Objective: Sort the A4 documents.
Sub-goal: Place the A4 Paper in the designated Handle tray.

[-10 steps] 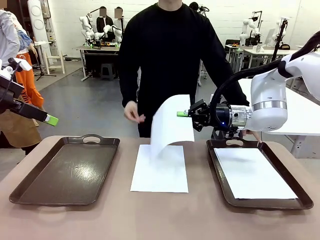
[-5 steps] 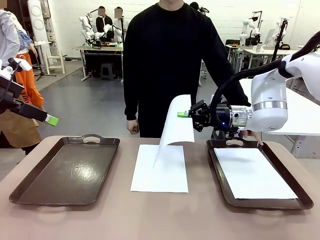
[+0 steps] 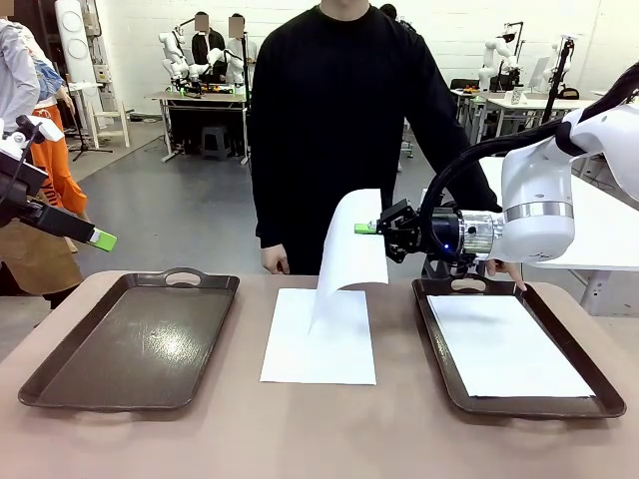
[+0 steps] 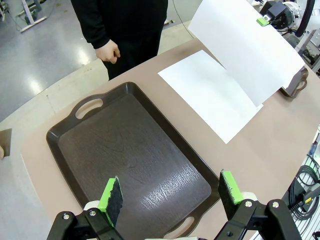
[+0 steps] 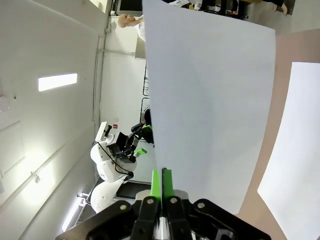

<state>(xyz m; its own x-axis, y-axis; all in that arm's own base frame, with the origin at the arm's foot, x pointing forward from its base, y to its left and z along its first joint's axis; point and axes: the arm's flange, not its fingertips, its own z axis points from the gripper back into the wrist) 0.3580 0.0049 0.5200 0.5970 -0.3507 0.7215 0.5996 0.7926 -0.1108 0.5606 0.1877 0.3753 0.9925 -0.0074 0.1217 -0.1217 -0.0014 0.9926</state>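
Right fingers [image 3: 363, 228]: I'm seeing them clenching the thin white lifted sheet [image 3: 351, 249], which is curling above the desk's [image 3: 319, 434] middle.
Left fingers [image 4: 111, 194]: hanging released over the glossy brown left tray [image 4: 140, 150].
Flat sheet [image 3: 318, 349]: lying smooth mid-desk.
Third sheet [image 3: 504, 344]: resting inside the right tray [image 3: 539, 406].

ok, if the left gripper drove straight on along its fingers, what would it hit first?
Most likely the left tray: the left gripper, fingers open, points down at its bare floor with nothing between. The flat sheet and the lifted sheet sit off that line. Depth is a guess.
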